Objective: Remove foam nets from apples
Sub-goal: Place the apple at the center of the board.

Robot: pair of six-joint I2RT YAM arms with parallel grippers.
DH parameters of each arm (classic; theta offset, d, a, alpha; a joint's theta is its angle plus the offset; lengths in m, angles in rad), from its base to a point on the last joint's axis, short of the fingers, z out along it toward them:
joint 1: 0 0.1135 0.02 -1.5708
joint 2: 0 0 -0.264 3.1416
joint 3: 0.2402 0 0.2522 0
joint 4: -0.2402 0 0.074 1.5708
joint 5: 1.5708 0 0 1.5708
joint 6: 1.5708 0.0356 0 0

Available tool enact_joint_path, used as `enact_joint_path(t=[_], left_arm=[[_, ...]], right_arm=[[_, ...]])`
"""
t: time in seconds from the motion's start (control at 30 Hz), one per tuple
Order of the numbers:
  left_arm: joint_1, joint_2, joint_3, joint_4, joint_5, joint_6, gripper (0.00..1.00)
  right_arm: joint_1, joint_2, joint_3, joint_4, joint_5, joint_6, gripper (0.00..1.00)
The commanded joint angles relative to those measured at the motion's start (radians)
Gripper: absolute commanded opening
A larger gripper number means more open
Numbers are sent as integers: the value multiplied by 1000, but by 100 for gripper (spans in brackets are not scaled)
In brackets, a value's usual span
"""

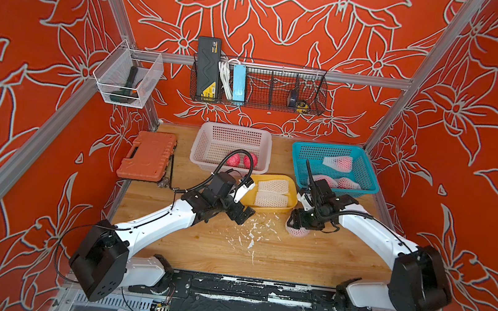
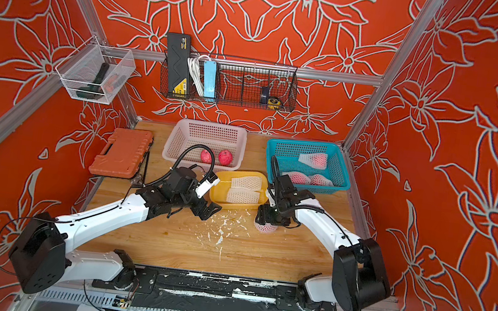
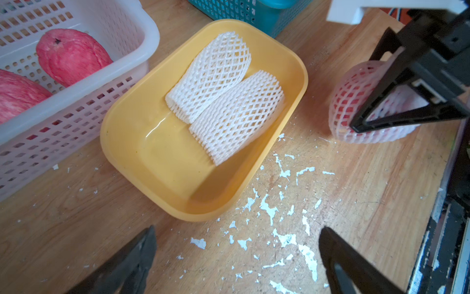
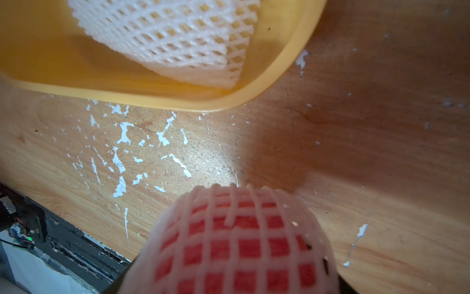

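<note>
While the right gripper (image 1: pixel 296 224) is clamping one netted apple (image 1: pixel 297 232) against the wooden tabletop (image 1: pixel 309 260), I am counting everything else. Its jaws are straddling the fruit and pressing into the mesh. The right wrist view is showing that net stretched tight over red skin, blurred by closeness. This apple is sitting just beside the near right corner of the yellow tray (image 3: pixel 157 163).

Tray: I am seeing two empty foam nets (image 1: pixel 273 185), flattened, lying side by side and overlapping slightly.

White basket (image 1: pixel 235 127), back centre: two bare apples (image 1: pixel 251 159) are resting next to each other at its near side.

Teal basket (image 1: pixel 329 146), back right: three wrapped apples (image 1: pixel 338 163) are lying inside, one towards the back, two together at the front.

Tally: I am getting six apples, four in nets and two stripped.

The left gripper (image 1: pixel 242 215) is hanging over the table at the tray's near left corner, jaws spread wide and holding nothing.

White flakes (image 1: pixel 251 234) are littering the wood between the two grippers; I am finding them too many to count. One orange tool case (image 1: pixel 147 155) is lying at the left edge.
</note>
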Motion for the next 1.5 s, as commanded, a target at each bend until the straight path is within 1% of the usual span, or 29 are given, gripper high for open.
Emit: enact_joint_path(t=[0.0, 0.17, 0.4, 0.6, 0.67, 0.7, 0.87, 1.13, 1.3, 1.47], left_arm=[[-14, 22, -5, 23, 33, 29, 98], [-25, 37, -16, 29, 37, 41, 98], [-43, 63, -12, 50, 52, 43, 98], [-78, 96, 7, 65, 68, 52, 98], [-97, 117, 17, 75, 80, 60, 98], [-106, 125, 23, 76, 85, 64, 98], [-167, 183, 60, 85, 86, 81, 98], [-234, 274, 124, 101, 100, 100, 98], [-252, 285, 143, 104, 96, 115, 99], [-258, 282, 144, 122, 112, 123, 99]], right_arm=[[10, 45, 39, 19, -12, -25, 69], [10, 83, 50, 45, -35, -64, 73], [10, 150, 78, 29, -34, -102, 82], [10, 95, 82, 21, 40, -122, 90], [10, 69, 79, 21, 67, -126, 96], [9, 63, 76, 22, 74, -127, 96], [8, 60, 76, 22, 85, -126, 98], [8, 14, 82, 13, 75, -113, 99], [8, -25, 81, 16, 79, -95, 98], [5, -34, 87, 0, 107, -79, 99]])
